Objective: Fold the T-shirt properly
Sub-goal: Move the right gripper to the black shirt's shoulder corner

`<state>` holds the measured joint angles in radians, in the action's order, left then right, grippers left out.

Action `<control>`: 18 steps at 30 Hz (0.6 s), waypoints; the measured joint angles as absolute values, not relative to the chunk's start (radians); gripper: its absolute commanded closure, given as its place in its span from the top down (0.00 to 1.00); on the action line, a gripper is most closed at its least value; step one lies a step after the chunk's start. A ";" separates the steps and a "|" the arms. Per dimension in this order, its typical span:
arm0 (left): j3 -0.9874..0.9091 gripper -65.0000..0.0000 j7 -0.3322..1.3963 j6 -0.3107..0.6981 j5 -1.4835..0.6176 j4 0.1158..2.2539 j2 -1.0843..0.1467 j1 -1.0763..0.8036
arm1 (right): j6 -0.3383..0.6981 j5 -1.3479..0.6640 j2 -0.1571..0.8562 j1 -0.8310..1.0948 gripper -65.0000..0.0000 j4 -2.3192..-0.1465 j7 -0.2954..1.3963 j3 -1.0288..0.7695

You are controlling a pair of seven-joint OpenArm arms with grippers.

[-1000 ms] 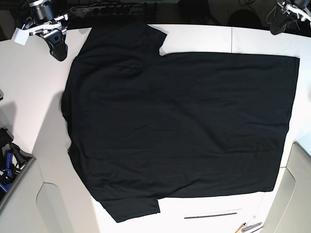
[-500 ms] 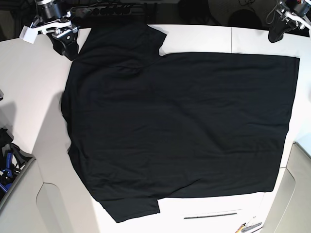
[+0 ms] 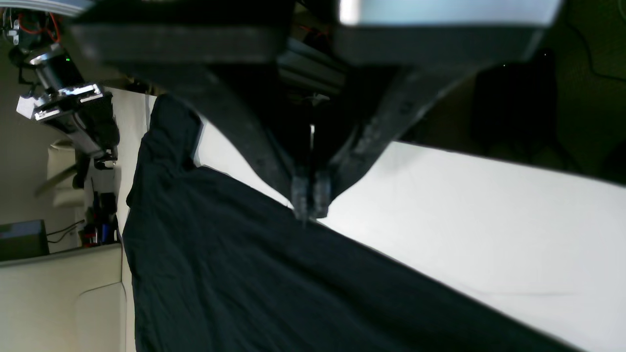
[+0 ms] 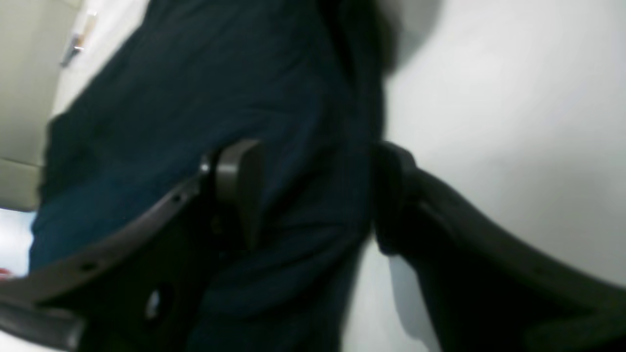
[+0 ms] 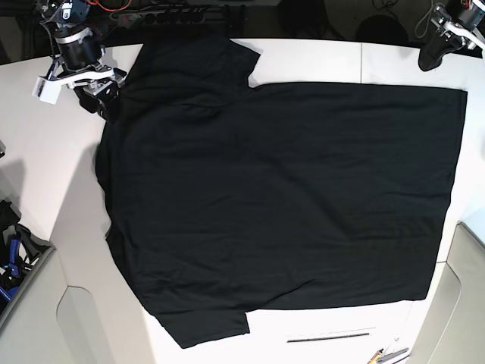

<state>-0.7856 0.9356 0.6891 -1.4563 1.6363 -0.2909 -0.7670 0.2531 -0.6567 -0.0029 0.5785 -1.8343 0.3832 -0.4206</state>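
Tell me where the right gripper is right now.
In the base view, the right gripper sits at the upper left, jaws open astride the T-shirt's edge near the shoulder, on the white table.

The right gripper now sits lower — at the T-shirt's shoulder edge — jaws spread wide, one fingertip over the cloth.

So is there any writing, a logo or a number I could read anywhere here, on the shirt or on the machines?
None can be read.
T-shirt: plain black side up, no print or label showing.
Table: bare white, no markings.
Small items at the table's near edge: too small to tell.
Pincers and arms: no legible labels in any view.
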 measured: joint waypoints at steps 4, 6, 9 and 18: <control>-0.786 0.00 0.939 0.689 -1.457 1.636 -0.291 -0.767 | 0.200 -0.608 -0.003 0.581 0.53 -1.833 0.386 -0.422; -0.786 0.00 0.939 0.689 -1.456 1.636 -0.291 -0.767 | 0.197 -0.603 -0.003 0.579 0.53 -1.833 0.387 -0.422; -0.786 0.00 0.939 0.689 -1.456 1.636 -0.291 -0.767 | 0.197 -0.601 -0.003 0.575 0.53 -1.829 0.387 -0.421; -0.786 0.00 0.939 0.689 -1.456 1.636 -0.291 -0.767 | 0.244 -0.609 -0.003 0.497 0.53 -1.675 0.368 -0.422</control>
<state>-0.7856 0.9386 0.6891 -1.4563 1.6360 -0.2909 -0.7670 0.2443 -0.6086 -0.0029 0.4973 -1.6752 0.3679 -0.4217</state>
